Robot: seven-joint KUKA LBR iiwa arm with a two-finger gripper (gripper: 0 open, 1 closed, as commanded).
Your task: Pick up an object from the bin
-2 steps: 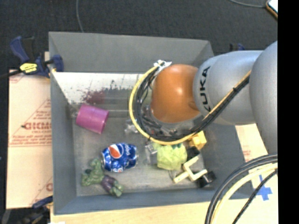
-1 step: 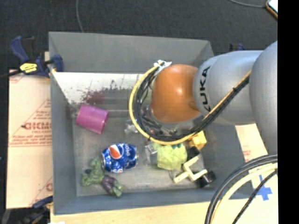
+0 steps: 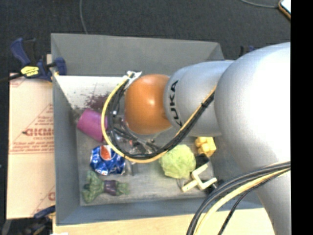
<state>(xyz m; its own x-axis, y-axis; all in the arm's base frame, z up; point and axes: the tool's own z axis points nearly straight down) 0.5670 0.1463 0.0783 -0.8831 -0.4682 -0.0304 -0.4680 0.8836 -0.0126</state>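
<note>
Reaching in from the right, the KUKA arm (image 3: 244,102) hangs its orange wrist cover (image 3: 144,104) over the left half of the grey metal bin (image 3: 137,53), with the gripper (image 3: 126,153) low beneath it, close to the floor. Nearest to it is a crumpled blue packet (image 3: 106,161), which lies just beside the tool toward the left wall. A magenta rounded thing (image 3: 90,123) sits farther back against that wall, and a green-and-purple toy figure (image 3: 102,187) lies in the near-left corner. A pale green fuzzy lump (image 3: 178,161) rests mid-floor, and a yellow block (image 3: 205,145) and a cream clip-shaped piece (image 3: 198,180) lie toward the right wall. The main risk, as I read it from my station, is a blind grasp, because the cover and the looped yellow cable (image 3: 105,119) hide the tool's tip and I cannot confirm its aim. A pinch on only the packet's crinkled edge would probably slip on the lift, and a sideways nudge could push the packet onto the toy figure. I cannot tell how the jaws stand, or whether they touch or hold anything.
</note>
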